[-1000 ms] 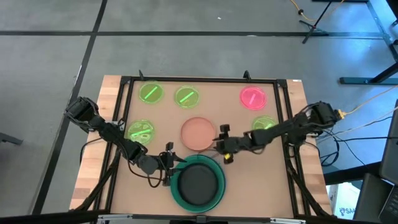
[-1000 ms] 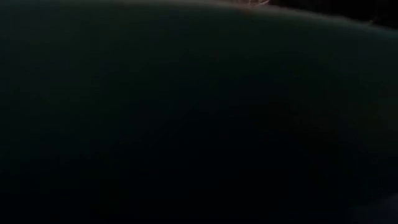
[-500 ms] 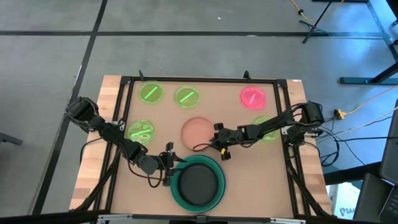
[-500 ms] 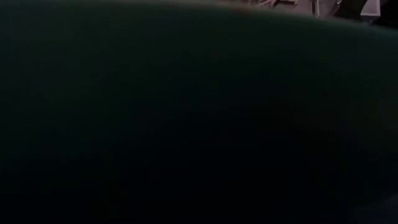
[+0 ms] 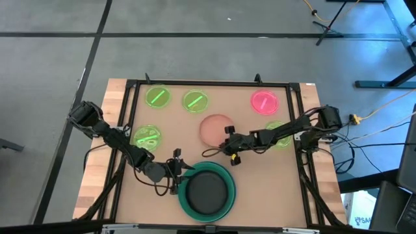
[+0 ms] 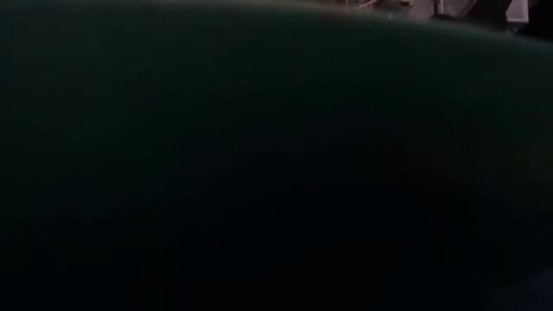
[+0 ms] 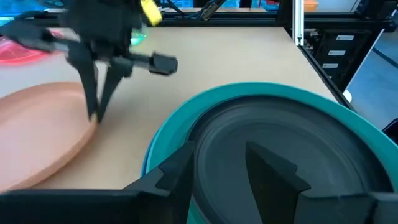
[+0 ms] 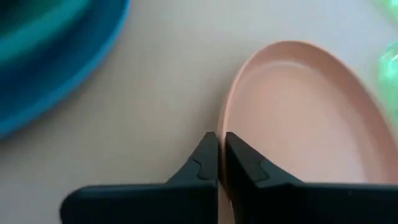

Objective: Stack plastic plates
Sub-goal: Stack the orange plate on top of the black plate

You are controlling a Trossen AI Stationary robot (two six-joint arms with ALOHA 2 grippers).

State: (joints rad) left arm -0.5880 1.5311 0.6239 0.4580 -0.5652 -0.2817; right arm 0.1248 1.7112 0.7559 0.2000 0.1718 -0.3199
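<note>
While my right end effector (image 8: 218, 163) is clamped on the salmon plate (image 5: 216, 129) at its 5 o'clock rim, mid-table (image 5: 260, 188), my left end effector (image 7: 233, 167) has its fingers apart at 10 to 11 o'clock of the teal plate (image 5: 186, 198) carrying the black plate (image 5: 208, 191).

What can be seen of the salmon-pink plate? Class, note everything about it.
The salmon-pink plate is round, shallow and matte, apparently plastic, with a raised rim. It sits near the table's middle, beyond the teal-green plate and apart from it. The right gripper has its fingers pinched on the rim, which looks slightly raised at that edge. Nothing lies in it.
</note>
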